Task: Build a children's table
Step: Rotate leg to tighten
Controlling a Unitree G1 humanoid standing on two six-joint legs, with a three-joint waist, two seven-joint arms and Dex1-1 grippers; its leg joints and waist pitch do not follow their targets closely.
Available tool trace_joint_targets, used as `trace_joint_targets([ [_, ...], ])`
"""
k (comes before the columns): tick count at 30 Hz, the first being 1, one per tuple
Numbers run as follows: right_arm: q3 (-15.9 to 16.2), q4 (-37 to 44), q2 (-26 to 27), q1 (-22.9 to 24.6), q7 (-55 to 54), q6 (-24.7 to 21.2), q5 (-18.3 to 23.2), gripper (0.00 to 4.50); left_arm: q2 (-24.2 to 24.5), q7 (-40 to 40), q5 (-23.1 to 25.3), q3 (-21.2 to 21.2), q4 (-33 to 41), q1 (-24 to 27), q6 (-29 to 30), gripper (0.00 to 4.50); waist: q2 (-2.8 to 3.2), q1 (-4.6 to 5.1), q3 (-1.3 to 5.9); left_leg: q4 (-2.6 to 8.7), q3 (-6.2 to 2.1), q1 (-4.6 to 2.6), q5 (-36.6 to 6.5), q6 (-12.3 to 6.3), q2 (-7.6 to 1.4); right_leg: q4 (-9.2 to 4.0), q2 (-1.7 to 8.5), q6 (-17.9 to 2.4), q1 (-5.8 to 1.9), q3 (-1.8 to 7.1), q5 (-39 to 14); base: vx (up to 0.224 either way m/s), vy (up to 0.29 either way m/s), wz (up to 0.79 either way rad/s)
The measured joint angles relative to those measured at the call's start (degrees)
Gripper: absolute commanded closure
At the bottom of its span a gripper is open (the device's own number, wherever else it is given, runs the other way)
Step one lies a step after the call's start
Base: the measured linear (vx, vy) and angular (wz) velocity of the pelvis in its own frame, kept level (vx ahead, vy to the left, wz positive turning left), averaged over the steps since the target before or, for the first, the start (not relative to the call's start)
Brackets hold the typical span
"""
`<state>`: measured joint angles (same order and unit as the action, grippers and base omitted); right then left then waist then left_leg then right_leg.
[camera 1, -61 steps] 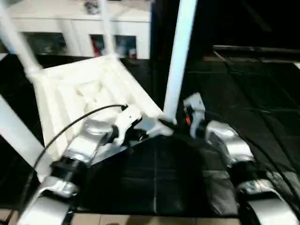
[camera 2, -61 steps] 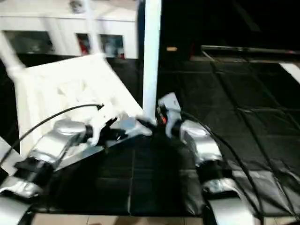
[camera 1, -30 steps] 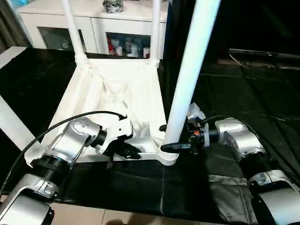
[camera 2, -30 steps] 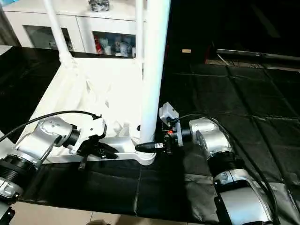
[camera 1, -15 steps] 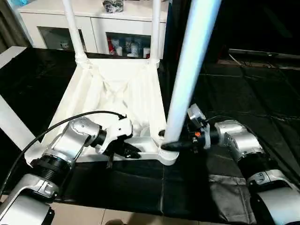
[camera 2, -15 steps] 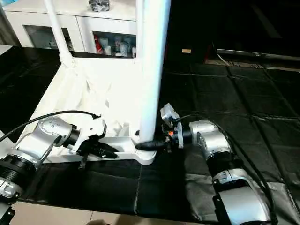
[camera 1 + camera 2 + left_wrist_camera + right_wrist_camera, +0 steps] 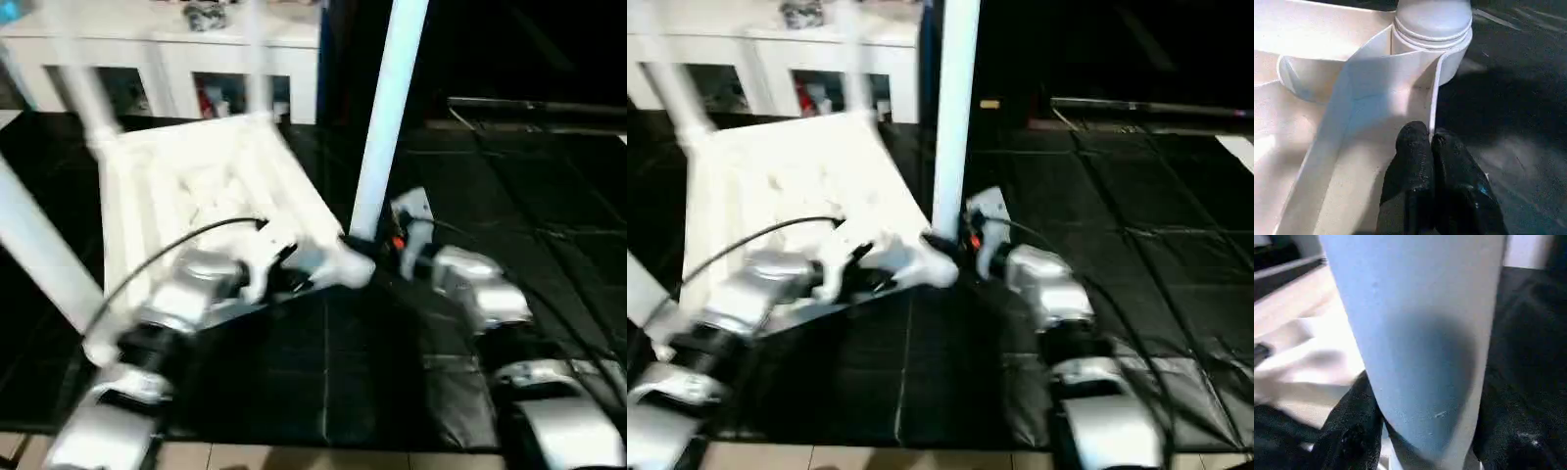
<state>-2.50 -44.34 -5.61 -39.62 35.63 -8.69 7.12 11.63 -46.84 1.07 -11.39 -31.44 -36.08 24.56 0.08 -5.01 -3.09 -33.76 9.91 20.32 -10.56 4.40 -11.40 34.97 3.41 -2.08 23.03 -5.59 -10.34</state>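
The white plastic rectangular table top (image 7: 196, 196) is lying upside down, ribbed underside up, on the black floor mat (image 7: 509, 196). The left pincer (image 7: 1431, 142) is pinching the thin side rim of the top with its fingers almost fully together. The right pincer (image 7: 377, 245) is standing about half open, its fingers straddling the base of the long white round tube leg (image 7: 387, 108). This leg is rising upright from the near right corner socket (image 7: 1432, 24). The right arm is nearer; the leg's long axis is running vertically, straight down into the socket.

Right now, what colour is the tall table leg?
White, like the whole table; the leg shows best in the right wrist view.
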Motion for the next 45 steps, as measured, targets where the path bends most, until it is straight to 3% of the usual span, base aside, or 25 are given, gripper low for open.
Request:
trace_joint_targets([
  [4,0.11,-0.69,0.72,-0.47,-2.81,1.81,-2.83,2.39,-0.77,1.34,0.95,-0.09,-0.08,-0.31,0.04,4.5,0.0,-0.03,0.0,0.01,0.01,0.03,-0.02,-0.02,0.02,-0.03,0.01,-0.02,0.0,0.01,0.01,0.0,0.0,0.0],
  [5,0.11,-0.73,0.74,-0.47,-2.82,2.01,-3.02,2.1,-0.76,1.34,0.99,-0.11,-0.07,-0.33,0.04,4.5,0.0,-0.03,0.0,0.02,0.01,0.03,-0.02,-0.02,0.02,-0.03,0.01,-0.03,0.0,0.01,0.01,0.0,0.0,0.0],
  [6,0.11,-0.62,0.76,-0.37,-2.82,2.02,-3.03,1.83,-0.69,1.33,1.05,-0.26,0.01,-0.33,0.04,4.5,0.0,-0.01,0.0,0.04,0.01,0.03,-0.02,-0.02,0.02,-0.03,0.01,-0.04,0.0,0.01,0.02,0.0,0.0,0.0],
  [10,0.58,1.43,1.39,1.28,-1.98,2.63,-2.62,1.74,1.06,-0.67,1.09,-1.4,0.78,-0.32,-0.2,4.5,0.0,0.18,0.0,0.16,0.01,-0.01,-0.02,-0.01,0.01,-0.03,0.0,-0.21,0.02,0.01,0.07,0.0,0.0,0.0],
  [11,0.57,1.48,1.38,1.39,-1.31,2.69,-2.38,1.44,1.51,-1.4,1.09,-1.48,0.92,-0.28,-0.2,4.5,0.0,0.24,0.0,0.18,0.01,-0.02,-0.02,-0.01,0.01,-0.02,0.0,-0.22,0.02,0.01,0.07,0.0,0.0,0.0],
  [15,0.58,2.47,0.31,2.43,5.75,2.47,-0.27,1.38,3.97,-5.18,0.92,-2.01,2.49,0.75,-1.16,4.5,0.01,0.48,-0.01,0.21,0.01,-0.01,-0.02,-0.01,0.01,-0.02,-0.01,-0.26,0.03,0.01,0.04,0.0,0.0,0.0],
  [18,0.93,3.33,-1.57,3.49,12.38,2.41,1.04,1.01,5.85,-8.94,0.77,-2.3,2.82,1.77,-4.18,4.5,0.01,0.21,-0.01,0.19,0.01,0.01,-0.03,-0.02,0.01,-0.03,-0.01,-0.27,0.03,0.01,0.02,0.0,0.0,0.0],
  [23,4.3,3.23,-5.72,3.7,25.56,2.75,2.17,0.71,10.15,-17.38,-1.38,-3.6,3.86,3.46,-7.95,4.5,0.0,-0.34,-0.02,0.18,0.01,0.06,-0.03,-0.02,-0.02,-0.02,-0.01,-0.27,0.05,-0.02,0.02,0.0,0.0,0.0],
  [26,6.01,1.29,-6.63,3.3,29.56,5.03,1.74,0.44,12.55,-22.28,-2.09,-4.94,5.12,4.2,-9.41,4.5,0.0,-1.38,-0.03,0.12,0.02,0.16,-0.02,-0.02,-0.02,-0.02,0.0,-0.27,0.07,-0.03,0.01,0.0,0.0,0.0],
  [34,7.76,0.48,-9.87,1.36,42.78,5.06,2.26,0.44,15.52,-28.33,-2.24,-6.37,4.6,4.22,-13.59,4.5,-0.11,-1.98,-0.07,-0.06,0.04,0.28,-0.04,-0.08,-0.05,0.01,0.02,-0.26,0.04,-0.02,0.01,0.0,0.0,0.0],
  [45,9.65,-3.2,-11.14,-0.46,50.42,2.59,3.51,1.46,16.82,-29.96,-2.4,-6.6,3.97,4.07,-15.1,4.5,-0.23,-2.03,-0.1,-0.09,0.04,0.28,-0.03,-0.07,-0.1,0.04,0.01,-0.25,0.04,-0.05,0.0,0.0,0.0,0.0],
])
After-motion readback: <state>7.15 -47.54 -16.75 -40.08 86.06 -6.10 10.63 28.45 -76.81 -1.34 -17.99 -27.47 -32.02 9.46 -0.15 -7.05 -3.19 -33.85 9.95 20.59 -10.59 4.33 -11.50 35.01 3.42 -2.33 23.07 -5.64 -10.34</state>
